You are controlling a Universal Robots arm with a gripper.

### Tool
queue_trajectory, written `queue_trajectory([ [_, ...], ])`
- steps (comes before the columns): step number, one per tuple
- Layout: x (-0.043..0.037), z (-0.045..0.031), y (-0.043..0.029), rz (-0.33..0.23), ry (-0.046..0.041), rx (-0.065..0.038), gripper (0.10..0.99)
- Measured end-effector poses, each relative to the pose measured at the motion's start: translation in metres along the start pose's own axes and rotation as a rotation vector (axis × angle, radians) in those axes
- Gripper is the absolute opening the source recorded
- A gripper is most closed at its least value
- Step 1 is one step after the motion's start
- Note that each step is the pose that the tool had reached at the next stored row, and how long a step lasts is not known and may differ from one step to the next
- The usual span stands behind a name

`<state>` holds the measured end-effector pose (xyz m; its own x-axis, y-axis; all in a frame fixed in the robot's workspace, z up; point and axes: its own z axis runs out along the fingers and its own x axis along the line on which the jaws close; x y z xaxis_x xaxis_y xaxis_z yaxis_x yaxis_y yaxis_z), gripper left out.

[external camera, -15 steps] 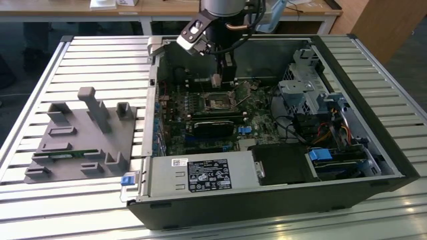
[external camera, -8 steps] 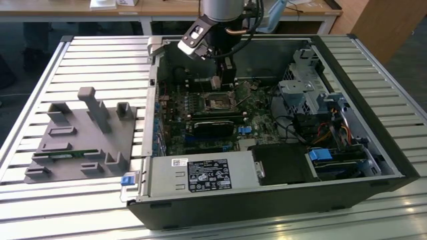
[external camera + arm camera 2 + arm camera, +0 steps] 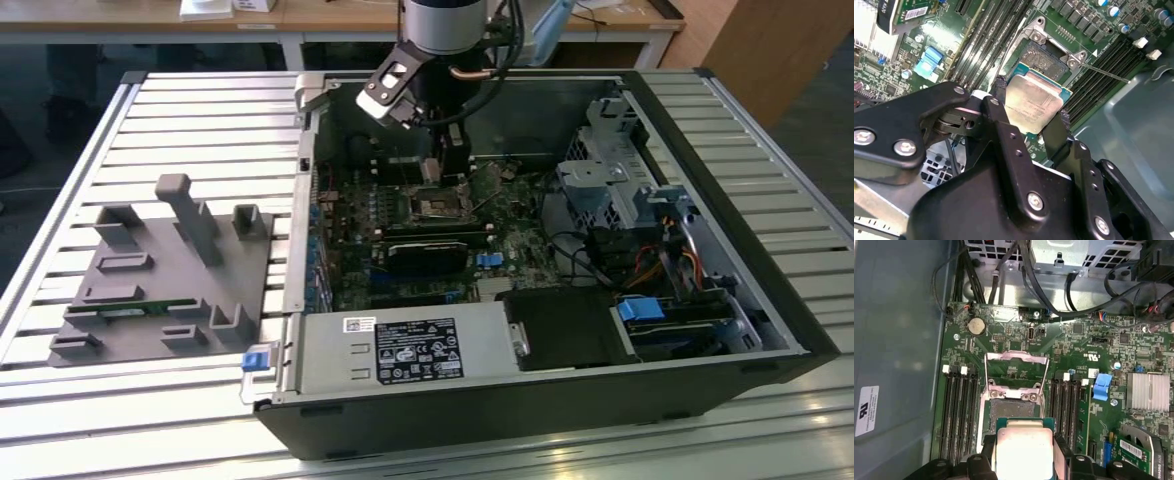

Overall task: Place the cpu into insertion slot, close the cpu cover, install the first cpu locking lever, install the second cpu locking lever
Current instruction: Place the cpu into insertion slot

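And here we are deep inside the open computer case, sitting on the slatted table with a grey fixture off to the exterior view's left. The gripper is clamped on the cpu, black fingers pinching two opposite edges, silvery top facing up.

In the first wrist view the chip hangs over the near edge of the insertion slot, not seated. The dark socket bed is mostly bare beyond it. The cpu cover is flipped back and open on the far side, green board showing through its window.

It's tight around here! Long black memory slots flank the socket on both sides. Black cables loop across the far end of the board, with a coin battery just beyond the cover. A blue clip and a finned heatsink sit off to one side. A thin metal rod juts out from a socket corner in the second wrist view.

From the exterior view the arm's own body blocks the chip. How high it rides over the socket, I can't tell. The chip's near edge is cut off in the first wrist view.
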<state>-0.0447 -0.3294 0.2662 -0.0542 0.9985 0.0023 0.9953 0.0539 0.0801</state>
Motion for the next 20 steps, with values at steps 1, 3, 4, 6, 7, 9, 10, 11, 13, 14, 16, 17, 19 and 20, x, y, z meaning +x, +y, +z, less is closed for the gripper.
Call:
queue_trajectory([
  [1, 0.0002, 0.0006, -0.0001, 0.0, -0.0002, 0.0, 0.541],
  [3, 0.0009, 0.0019, -0.0002, 0.001, -0.0002, 0.0, 0.541],
  [4, 0.0012, 0.0025, -0.0002, 0.002, -0.0003, 0.0, 0.541],
  [6, 0.0017, 0.0036, -0.0002, 0.002, -0.0002, 0.0, 0.541],
  [7, 0.0018, 0.0041, -0.0002, 0.002, -0.0002, 0.0, 0.541],
  [9, 0.0035, 0.0058, -0.0001, 0.003, -0.0004, 0.0, 0.541],
  [10, 0.0049, 0.0072, -0.0001, 0.004, -0.0005, 0.0, 0.541],
  [11, 0.0062, 0.0089, -0.0001, 0.006, -0.0006, 0.0, 0.541],
  [13, 0.0075, 0.0125, -0.0004, 0.007, -0.0005, 0.0, 0.541],
  [14, 0.0079, 0.0143, -0.0005, 0.007, -0.0006, 0.0, 0.541],
  [16, 0.0097, 0.018, -0.0007, 0.008, -0.0008, 0.0, 0.541],
  [17, 0.0106, 0.0198, -0.0008, 0.009, -0.0009, 0.0, 0.541],
  [19, 0.0123, 0.0235, -0.001, 0.015, -0.0011, 0.0, 0.541],
  [20, 0.0128, 0.0252, -0.0011, 0.02, -0.0017, 0.0, 0.541],
])
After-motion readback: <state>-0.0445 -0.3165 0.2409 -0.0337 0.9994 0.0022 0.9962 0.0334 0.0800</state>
